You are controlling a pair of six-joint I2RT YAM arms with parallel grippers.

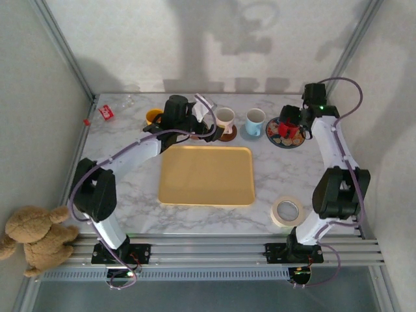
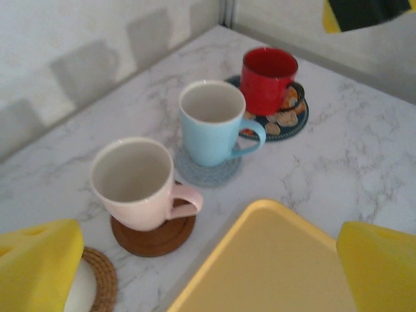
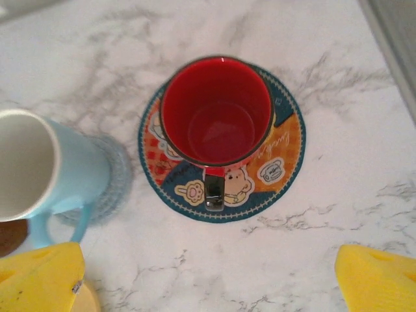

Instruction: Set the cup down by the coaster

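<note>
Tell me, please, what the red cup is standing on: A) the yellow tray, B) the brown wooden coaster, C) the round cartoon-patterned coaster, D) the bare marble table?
C: the right wrist view shows the red cup upright in the middle of the cartoon-patterned coaster.

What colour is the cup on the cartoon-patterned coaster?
The cup is red; the right wrist view shows it best.

Soft even light, blocky shadows on back wall (image 1: 214, 39), near fingers (image 2: 39, 273) blurred
</note>
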